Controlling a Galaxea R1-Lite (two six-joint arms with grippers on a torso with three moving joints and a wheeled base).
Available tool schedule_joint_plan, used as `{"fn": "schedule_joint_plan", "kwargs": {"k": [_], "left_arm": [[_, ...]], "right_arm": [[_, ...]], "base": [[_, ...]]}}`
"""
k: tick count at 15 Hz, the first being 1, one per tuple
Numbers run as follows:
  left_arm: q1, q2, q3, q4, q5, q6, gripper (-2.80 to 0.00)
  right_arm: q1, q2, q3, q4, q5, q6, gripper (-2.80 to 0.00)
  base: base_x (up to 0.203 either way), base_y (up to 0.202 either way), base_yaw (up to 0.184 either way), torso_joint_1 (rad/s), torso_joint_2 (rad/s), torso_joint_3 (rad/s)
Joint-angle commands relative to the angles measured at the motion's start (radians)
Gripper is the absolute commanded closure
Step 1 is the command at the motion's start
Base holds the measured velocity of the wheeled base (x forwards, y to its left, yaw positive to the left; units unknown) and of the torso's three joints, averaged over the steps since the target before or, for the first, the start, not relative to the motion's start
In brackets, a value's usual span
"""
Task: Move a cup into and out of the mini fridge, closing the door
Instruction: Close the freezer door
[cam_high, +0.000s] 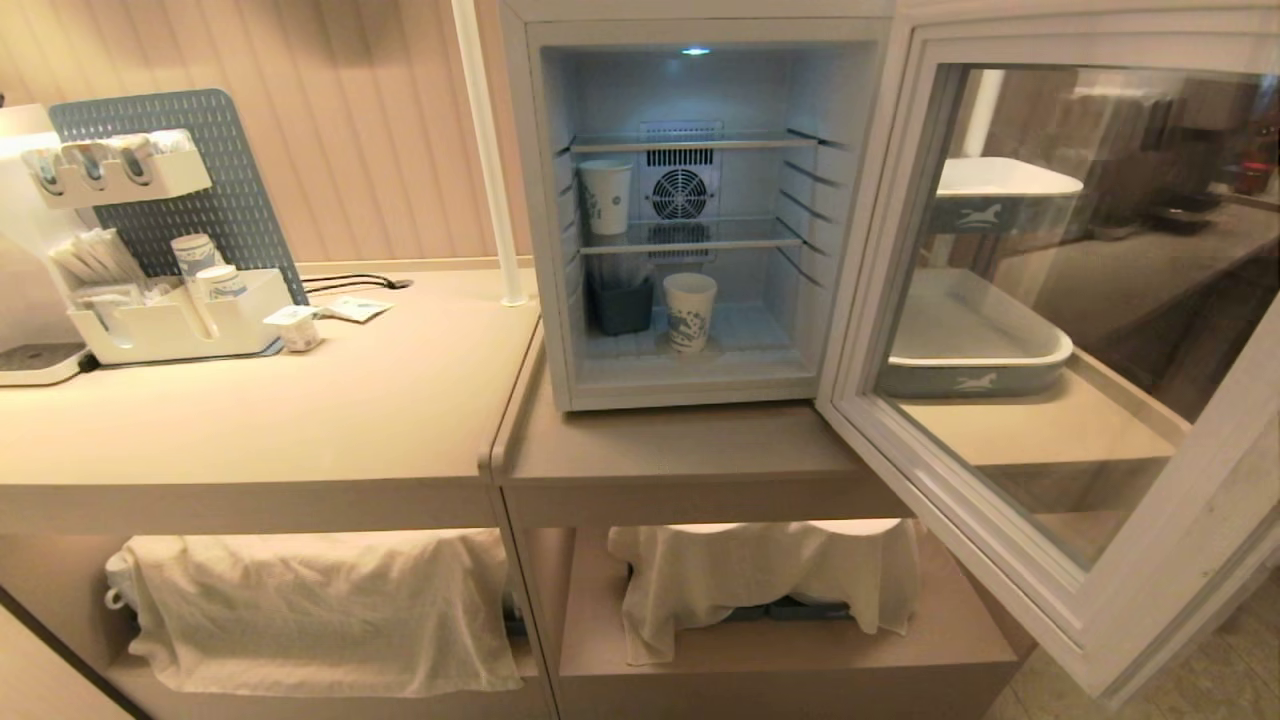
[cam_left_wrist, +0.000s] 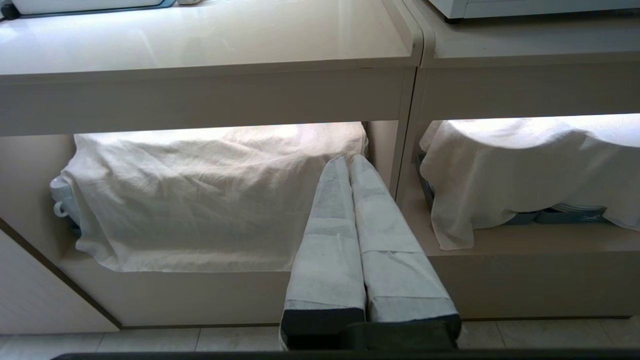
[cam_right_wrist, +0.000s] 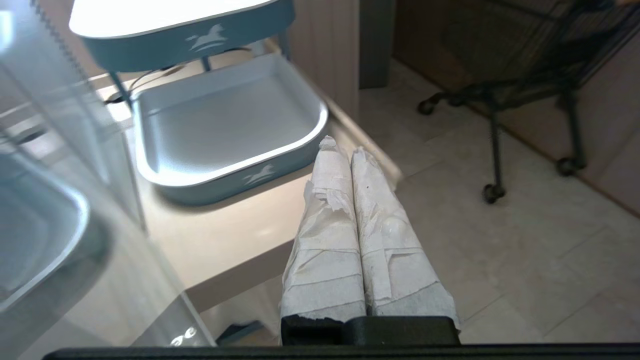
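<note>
Inside mini fridge (cam_high: 690, 230), cup (cam_high: 689, 311), grippers elsewhere.

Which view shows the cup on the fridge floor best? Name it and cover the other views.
The head view. It looks straight into the open fridge, where the cup stands upright on the floor beside a dark bin. The left wrist view shows mostly the shelves under the counter, no cup. The right wrist view shows trays and floor, no cup.

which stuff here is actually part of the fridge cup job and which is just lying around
Part of the job:
- small white paper cup with blue print, on the fridge floor
- white box-shaped mini fridge
- white-framed glass door, swung open

Just lying about:
- second white paper cup, on the fridge's middle shelf
- dark bin
- grey-blue trays
- white cloths
- white organiser
</note>
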Motion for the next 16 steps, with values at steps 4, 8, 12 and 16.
{"fn": "schedule_joint_plan", "kwargs": {"k": [4, 8, 12, 16], "left_arm": [[0.000, 0.001, 0.002, 0.000, 0.000, 0.000, 0.00], [0.000, 0.001, 0.002, 0.000, 0.000, 0.000, 0.00], [0.000, 0.001, 0.002, 0.000, 0.000, 0.000, 0.00], [0.000, 0.001, 0.002, 0.000, 0.000, 0.000, 0.00]], "right_arm": [[0.036, -0.034, 0.004, 0.020, -0.002, 0.014, 0.00], [0.056, -0.051, 0.020, 0.021, -0.004, 0.016, 0.00], [0.096, -0.060, 0.021, 0.050, -0.003, 0.075, 0.00], [0.167, -0.065, 0.015, 0.092, -0.002, 0.182, 0.00]], "base": [[0.000, 0.000, 0.000, 0.000, 0.00, 0.000], [0.000, 0.000, 0.000, 0.000, 0.00, 0.000], [0.000, 0.000, 0.000, 0.000, 0.00, 0.000], [0.000, 0.000, 0.000, 0.000, 0.00, 0.000]]}}
